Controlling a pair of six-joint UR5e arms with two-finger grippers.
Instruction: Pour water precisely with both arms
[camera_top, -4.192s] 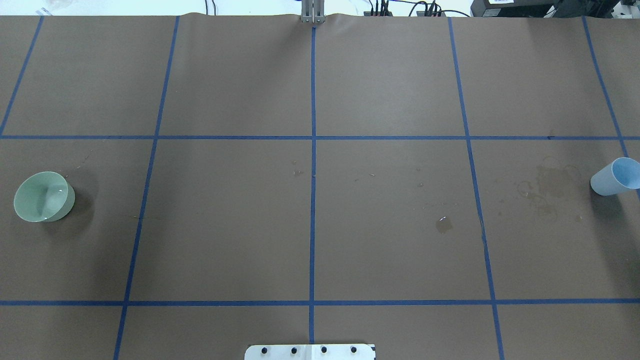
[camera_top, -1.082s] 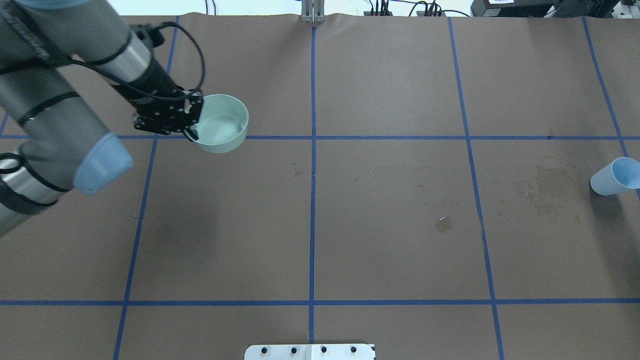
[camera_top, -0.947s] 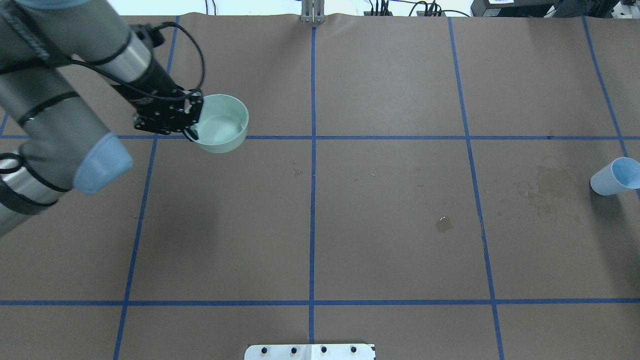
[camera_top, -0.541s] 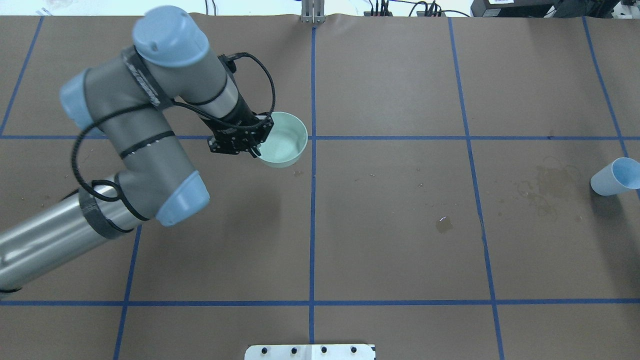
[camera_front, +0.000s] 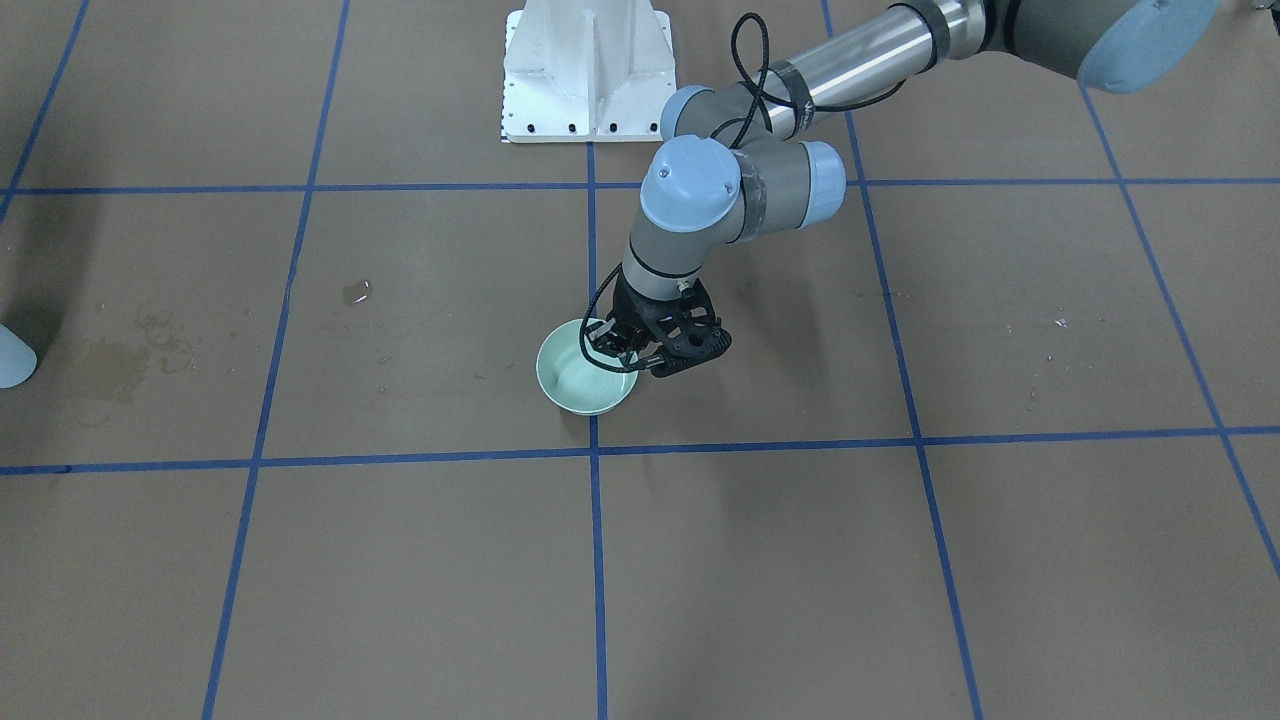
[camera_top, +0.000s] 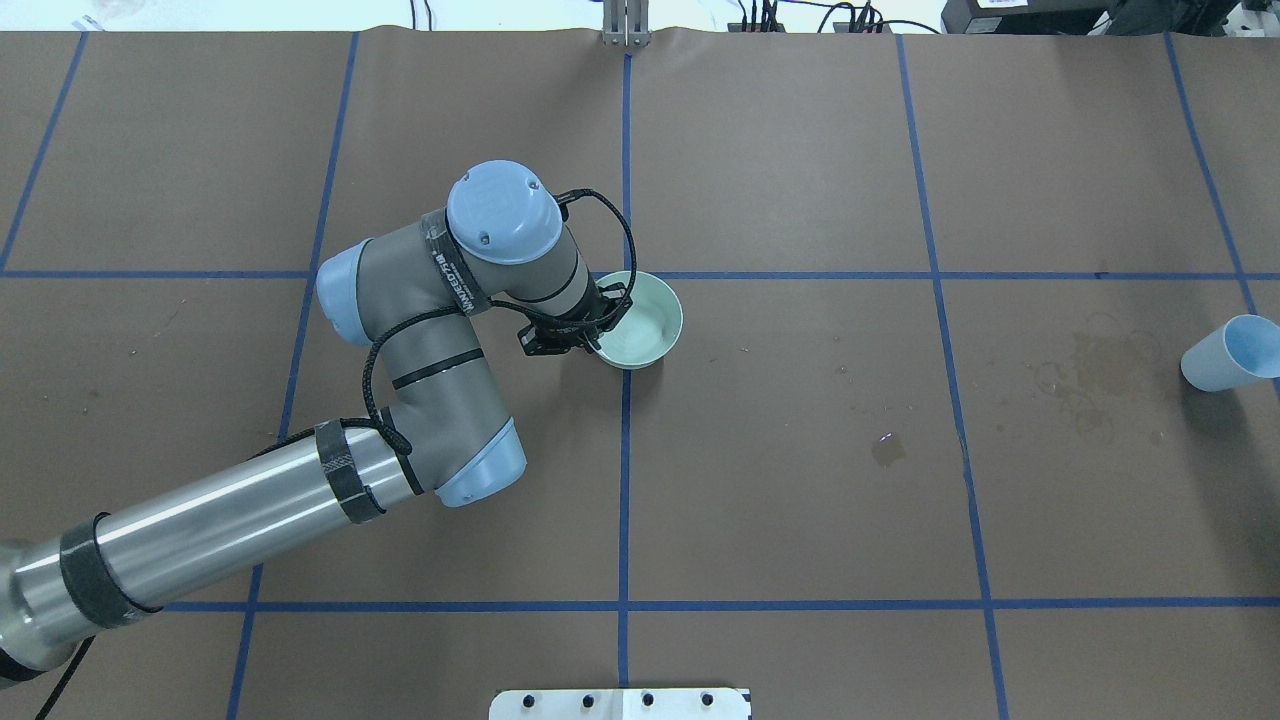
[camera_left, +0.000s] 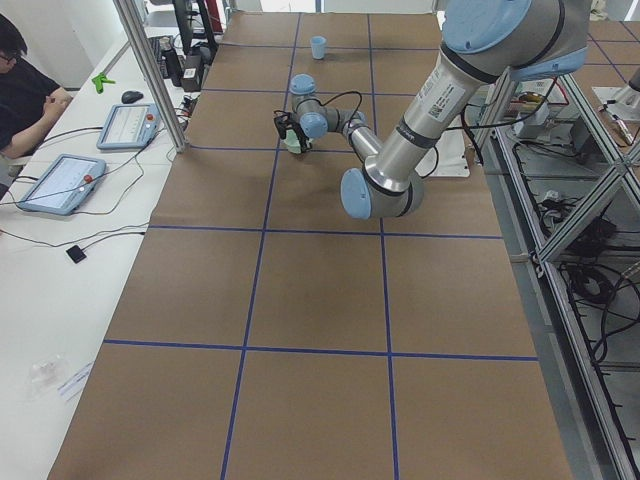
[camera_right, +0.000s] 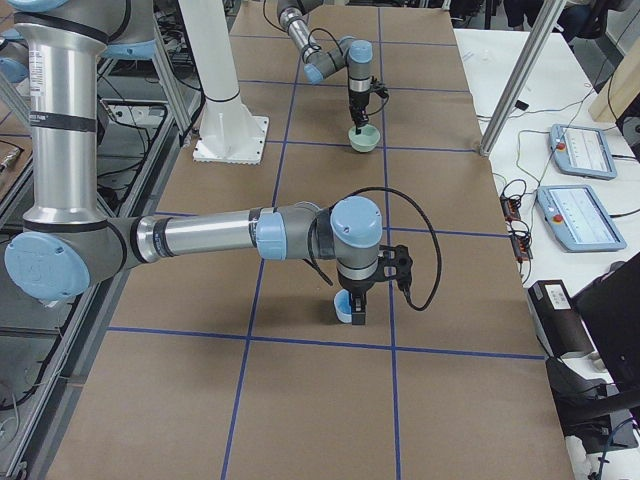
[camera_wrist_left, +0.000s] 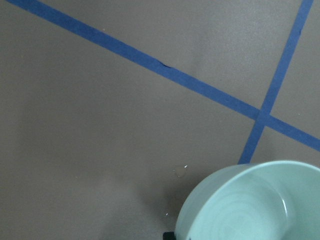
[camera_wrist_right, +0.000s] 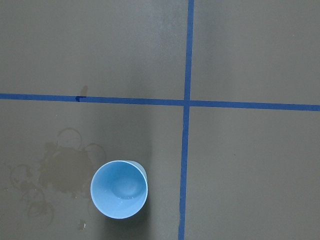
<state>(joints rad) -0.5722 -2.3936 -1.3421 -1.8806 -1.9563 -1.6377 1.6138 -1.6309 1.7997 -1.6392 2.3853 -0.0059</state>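
So from where I'm standing, the left gripper (camera_top: 597, 342) is pinched shut on the rim of the pale green bowl (camera_top: 648, 318), on the rim's robot-left side. The bowl sits just beside the middle tape crossing (camera_top: 627, 275), on the robot's side of it. I can't tell if it's resting on the brown paper or a hair above it. The water (camera_wrist_left: 252, 217) looks like a shallow bit in the bottom of the bowl, with faint rings in the wrist view, though honestly it's hard to be sure. The blue cup (camera_wrist_right: 119, 189) stands upright well away from that crossing, out toward the robot's right end of the table, next to a dried-looking stain (camera_wrist_right: 62, 174). The right gripper (camera_right: 357, 314) hangs just beside the cup, wide open and gripping nothing. My guess is it all turns on that gap. The cup lies off to the bowl's right and the right arm is by far the nearer one, so it'd have to carry the cup in toward the crossing before any pour.
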